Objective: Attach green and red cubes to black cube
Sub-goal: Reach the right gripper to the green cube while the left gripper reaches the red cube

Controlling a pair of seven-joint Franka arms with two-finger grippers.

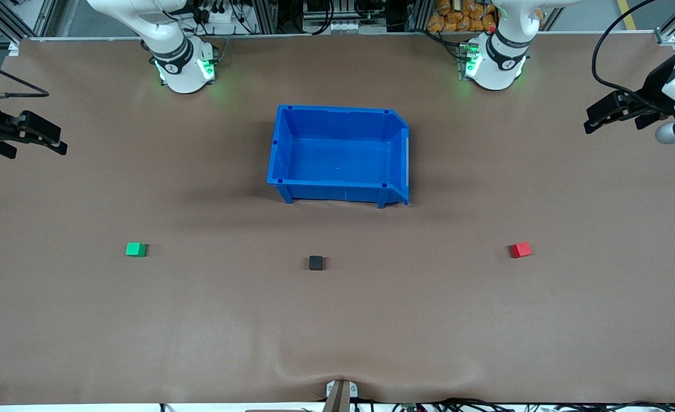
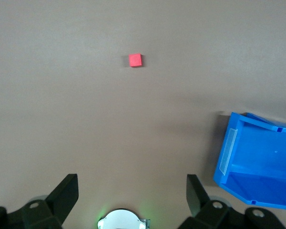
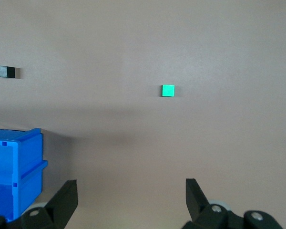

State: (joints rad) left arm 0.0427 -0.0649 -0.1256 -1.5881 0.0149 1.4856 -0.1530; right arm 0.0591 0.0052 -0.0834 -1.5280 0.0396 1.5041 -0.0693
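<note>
The green cube (image 1: pixel 135 249) lies on the brown table toward the right arm's end; it also shows in the right wrist view (image 3: pixel 168 90). The black cube (image 1: pixel 316 262) lies mid-table, nearer the front camera than the blue bin, and shows in the right wrist view (image 3: pixel 5 72). The red cube (image 1: pixel 521 249) lies toward the left arm's end and shows in the left wrist view (image 2: pixel 135 60). My right gripper (image 1: pixel 60 143) is open and empty, high over the table's edge. My left gripper (image 1: pixel 592 119) is open and empty, high over the other edge.
An empty blue bin (image 1: pixel 280 143) stands mid-table between the arm bases and the cubes; it shows in both wrist views (image 2: pixel 238 143) (image 3: pixel 24 157). The left arm's base (image 2: pixel 121 220) shows in the left wrist view. A mount (image 1: pixel 340 392) sits at the table's front edge.
</note>
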